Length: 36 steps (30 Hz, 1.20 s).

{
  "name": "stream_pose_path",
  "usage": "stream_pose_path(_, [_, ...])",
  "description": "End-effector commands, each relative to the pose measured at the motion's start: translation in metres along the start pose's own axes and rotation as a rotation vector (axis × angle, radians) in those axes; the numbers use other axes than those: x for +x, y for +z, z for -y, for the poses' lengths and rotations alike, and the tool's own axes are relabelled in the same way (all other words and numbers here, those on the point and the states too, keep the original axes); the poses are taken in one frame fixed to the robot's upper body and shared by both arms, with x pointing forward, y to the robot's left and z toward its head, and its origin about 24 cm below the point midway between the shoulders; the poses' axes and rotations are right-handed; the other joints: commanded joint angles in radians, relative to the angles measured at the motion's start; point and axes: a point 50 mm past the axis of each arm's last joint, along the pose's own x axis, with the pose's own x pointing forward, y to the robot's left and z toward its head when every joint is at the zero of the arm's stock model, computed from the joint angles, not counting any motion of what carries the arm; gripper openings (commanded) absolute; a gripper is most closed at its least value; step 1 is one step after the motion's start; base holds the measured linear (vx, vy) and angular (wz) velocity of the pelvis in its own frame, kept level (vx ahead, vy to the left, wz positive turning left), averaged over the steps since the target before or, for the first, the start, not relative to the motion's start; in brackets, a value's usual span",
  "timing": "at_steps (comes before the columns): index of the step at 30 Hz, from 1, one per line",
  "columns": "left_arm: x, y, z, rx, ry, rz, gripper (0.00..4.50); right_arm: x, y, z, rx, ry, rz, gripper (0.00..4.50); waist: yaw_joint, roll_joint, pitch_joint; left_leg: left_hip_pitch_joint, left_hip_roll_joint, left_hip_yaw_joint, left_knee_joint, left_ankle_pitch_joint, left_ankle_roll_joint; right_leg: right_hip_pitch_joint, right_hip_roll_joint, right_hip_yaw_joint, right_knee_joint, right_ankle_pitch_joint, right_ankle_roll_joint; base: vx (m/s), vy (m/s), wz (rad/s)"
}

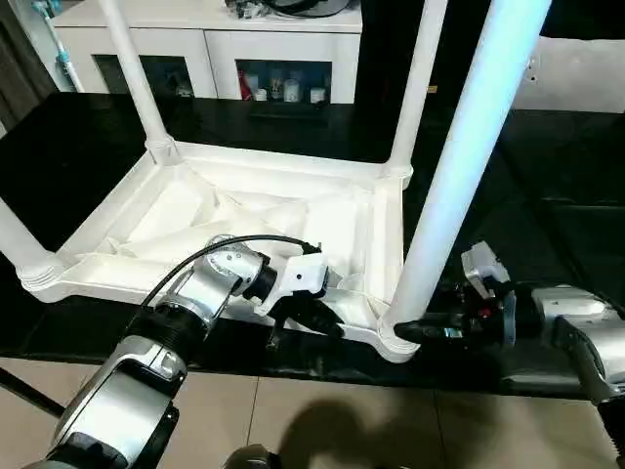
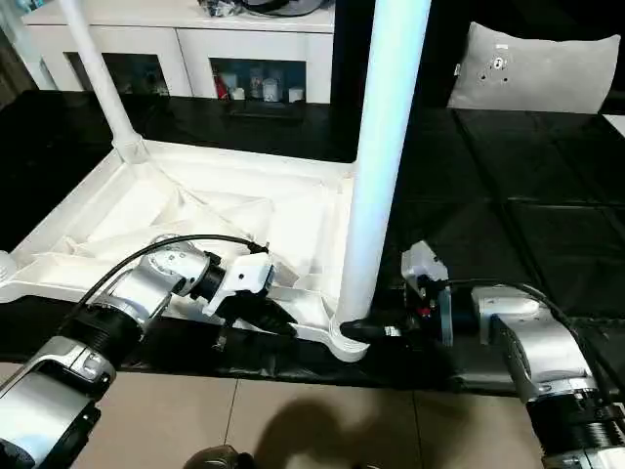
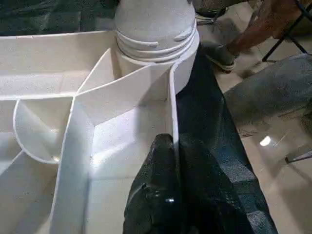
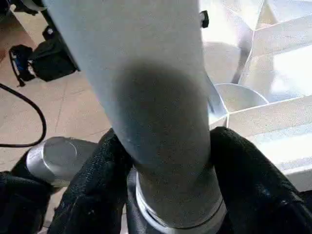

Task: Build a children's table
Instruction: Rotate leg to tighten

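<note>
The white table top (image 1: 244,215) lies upside down on a black mat, ribbed side up. Legs stand in its corner sockets: two at the far corners (image 1: 137,78) and one at the near left (image 1: 20,249). The thick near-right leg (image 1: 459,166) rises from its socket (image 1: 395,337). My right gripper (image 1: 412,332) is shut around the base of this leg, and in the right wrist view its black fingers (image 4: 243,175) clasp both sides of the leg (image 4: 146,73). My left gripper (image 1: 317,322) is shut on the top's near rim (image 3: 173,112), one finger (image 3: 156,195) on each side of the thin wall.
A white cabinet with glass doors (image 1: 225,49) stands behind the black mat (image 1: 547,176). A grey cushion (image 2: 532,68) lies at the far right. Tiled floor (image 1: 342,420) runs along the mat's near edge. A person's shoe (image 3: 222,56) shows beyond the near-right corner.
</note>
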Motion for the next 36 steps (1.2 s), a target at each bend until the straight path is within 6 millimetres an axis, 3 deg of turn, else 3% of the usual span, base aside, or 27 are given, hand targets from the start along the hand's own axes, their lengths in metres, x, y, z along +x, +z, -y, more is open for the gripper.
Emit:
stream_pose_path(1, [0.005, 0.015, 0.000, 0.076, -0.050, 0.024, 0.00, 0.001, 0.003, -0.003, -0.001, 0.040, -0.002, 2.32, -0.008, -0.028, -0.074, 0.024, 0.064, -0.024, -0.068, -0.217, 0.071, 0.047, -0.073, 0.048, -0.073, -0.383, -0.169, 0.000, 0.000, 0.00])
stream_pose_path(7, [0.006, 0.015, -0.003, 0.014, -0.004, 0.056, 0.00, 0.008, 0.000, -0.009, 0.029, 0.052, 0.036, 2.09, -0.008, -0.028, -0.073, 0.026, 0.064, -0.025, -0.070, -0.230, 0.062, 0.046, -0.074, 0.047, -0.077, -0.421, -0.154, 0.000, 0.000, 0.00])
stream_pose_path(11, [0.011, 0.019, -0.016, -0.061, 0.131, 0.062, 0.00, 0.020, 0.001, -0.001, 0.069, -0.118, 0.095, 2.09, -0.013, -0.027, -0.070, 0.026, 0.061, -0.027, -0.072, -0.244, 0.051, 0.044, -0.074, 0.045, -0.082, -0.449, -0.146, 0.000, 0.000, 0.00])
stream_pose_path(14, [0.017, 0.027, -0.025, -0.114, 0.218, 0.110, 0.00, 0.029, 0.001, 0.007, 0.079, -0.253, 0.091, 2.07, -0.026, -0.029, -0.065, 0.031, 0.053, -0.028, -0.071, -0.281, 0.029, 0.040, -0.074, 0.039, -0.097, -0.543, -0.110, 0.000, 0.000, 0.00])
stream_pose_path(15, [0.019, 0.031, -0.029, -0.138, 0.251, 0.122, 0.00, 0.033, 0.002, 0.012, 0.094, -0.326, 0.092, 2.07, -0.038, -0.022, -0.065, 0.031, 0.052, -0.033, -0.073, -0.292, 0.018, 0.041, -0.073, 0.036, -0.098, -0.559, -0.104, 0.000, 0.000, 0.00])
stream_pose_path(17, [0.024, 0.036, -0.034, -0.172, 0.307, 0.137, 0.00, 0.041, 0.003, 0.020, 0.106, -0.438, 0.086, 2.02, -0.057, -0.028, -0.068, 0.025, 0.049, -0.036, -0.074, -0.298, 0.014, 0.046, -0.071, 0.033, -0.098, -0.544, -0.098, 0.000, 0.000, 0.00])
stream_pose_path(19, [0.029, 0.040, -0.039, -0.195, 0.355, 0.147, 0.00, 0.048, 0.005, 0.025, 0.120, -0.524, 0.091, 1.99, -0.077, -0.024, -0.068, 0.026, 0.044, -0.034, -0.070, -0.302, 0.019, 0.042, -0.070, 0.033, -0.101, -0.536, -0.105, 0.000, 0.000, 0.00])
stream_pose_path(25, [0.041, 0.052, -0.049, -0.239, 0.497, 0.178, 0.00, 0.065, 0.013, 0.041, 0.246, -0.782, 0.153, 1.98, -0.106, -0.025, -0.072, 0.017, 0.040, -0.031, -0.067, -0.264, 0.044, 0.045, -0.065, 0.034, -0.099, -0.482, -0.121, 0.000, 0.000, 0.00])
stream_pose_path(26, [0.042, 0.052, -0.049, -0.234, 0.510, 0.173, 0.00, 0.068, 0.014, 0.041, 0.239, -0.787, 0.165, 2.52, -0.104, -0.025, -0.076, 0.014, 0.040, -0.031, -0.066, -0.242, 0.050, 0.050, -0.064, 0.034, -0.094, -0.445, -0.126, 0.000, 0.000, 0.00])
stream_pose_path(31, [0.042, 0.050, -0.048, -0.208, 0.512, 0.144, 0.00, 0.072, 0.019, 0.036, 0.169, -0.737, 0.190, 2.86, -0.096, -0.024, -0.077, 0.013, 0.045, -0.026, -0.067, -0.192, 0.082, 0.054, -0.064, 0.041, -0.079, -0.320, -0.172, 0.000, 0.000, 0.00])
stream_pose_path(36, [0.032, 0.042, -0.046, -0.168, 0.480, 0.127, 0.00, 0.058, 0.021, 0.036, 0.107, -0.697, 0.183, 3.34, -0.096, -0.021, -0.074, 0.016, 0.046, -0.027, -0.069, -0.228, 0.077, 0.056, -0.064, 0.041, -0.083, -0.353, -0.171, 0.000, 0.000, 0.00])
